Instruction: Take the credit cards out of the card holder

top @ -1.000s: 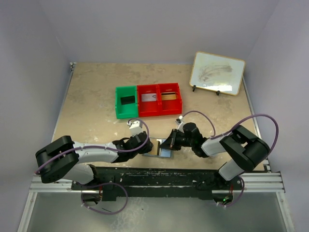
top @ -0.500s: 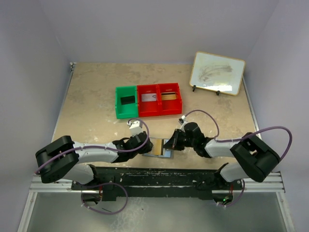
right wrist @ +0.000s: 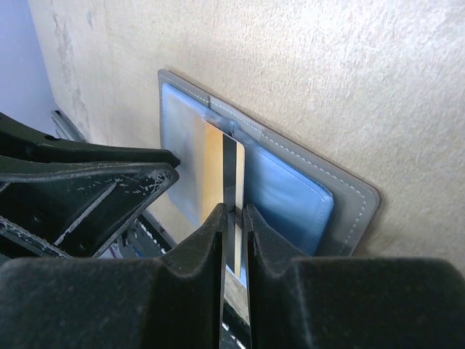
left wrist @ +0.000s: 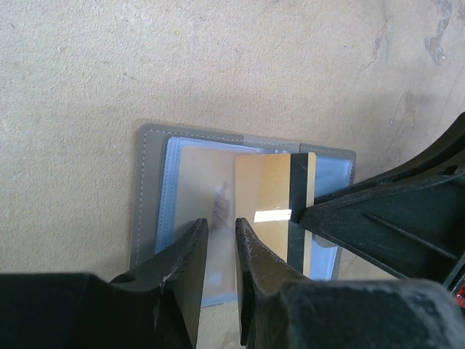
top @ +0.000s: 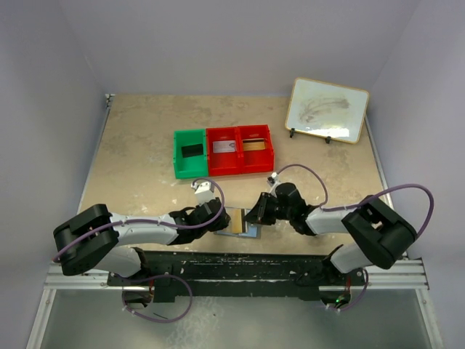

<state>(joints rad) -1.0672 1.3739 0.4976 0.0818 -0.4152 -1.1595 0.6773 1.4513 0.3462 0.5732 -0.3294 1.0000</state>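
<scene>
Card holder (left wrist: 149,189), centre of the left wrist view: dull grey cover, paler stitch line round the edge; inner sleeves pale blue, glossy.
Credit card (left wrist: 265,193) lower centre, same view: gold, one black stripe down its right side, small white glare patch.
Left gripper (left wrist: 219,227) and right gripper (right wrist: 234,212): matt black, scuffed pale in places.
Table (top: 138,145): mottled beige, darker blotches.
Overhead view, upper middle: one green bin (top: 178,154), two red bins (top: 240,167); the middle one shows a white patch, possibly a label.
Upper right: whiteboard (top: 327,109), white with grey smears, tan frame.
Cables (top: 396,177): purple.
</scene>
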